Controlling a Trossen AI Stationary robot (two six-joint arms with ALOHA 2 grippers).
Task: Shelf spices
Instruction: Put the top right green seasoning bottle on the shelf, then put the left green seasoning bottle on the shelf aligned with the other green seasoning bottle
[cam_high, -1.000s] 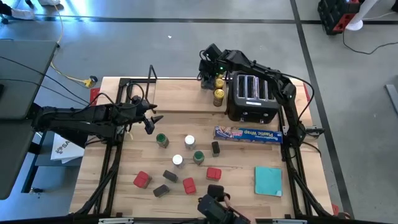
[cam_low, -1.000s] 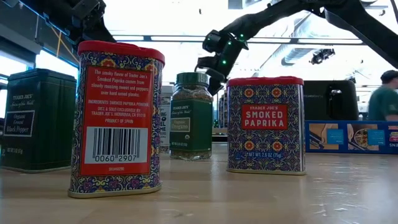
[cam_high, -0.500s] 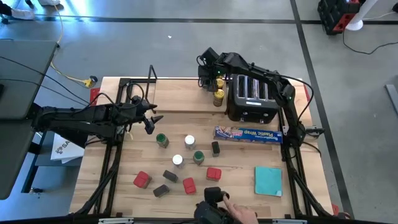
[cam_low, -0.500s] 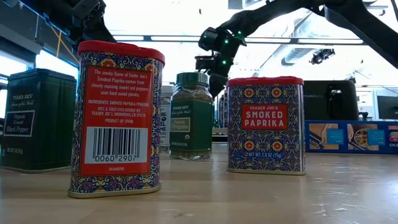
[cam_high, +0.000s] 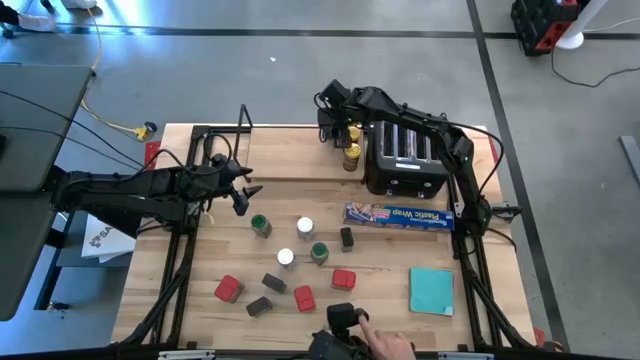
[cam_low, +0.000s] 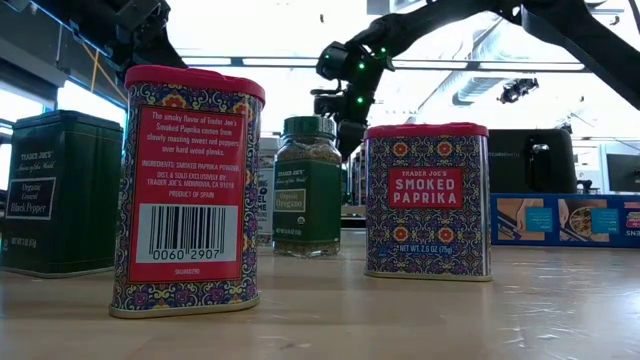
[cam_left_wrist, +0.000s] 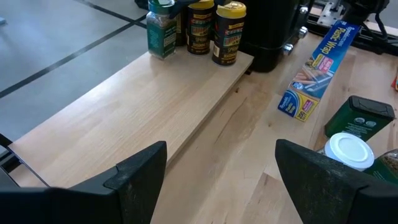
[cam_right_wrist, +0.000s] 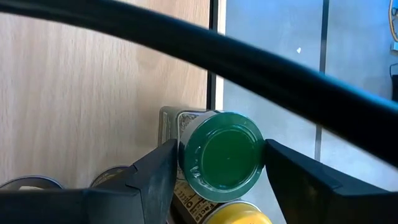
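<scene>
Right claw straddles green-lidded jar — seemingly at shelf edge

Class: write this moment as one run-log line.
right end effector: open around green-lid jar on shelf | left end effector: open, empty, over shelf | loose spices on table

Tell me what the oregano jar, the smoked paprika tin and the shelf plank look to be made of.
Oregano jar: clear and glossy, herbs visible through the wall; glass or clear plastic, with a dark green lid.
Smoked paprika tin: likely printed metal, going by its crisp folded edges and rolled red lid.
Shelf plank: pale wood with visible grain and a matte finish.
</scene>
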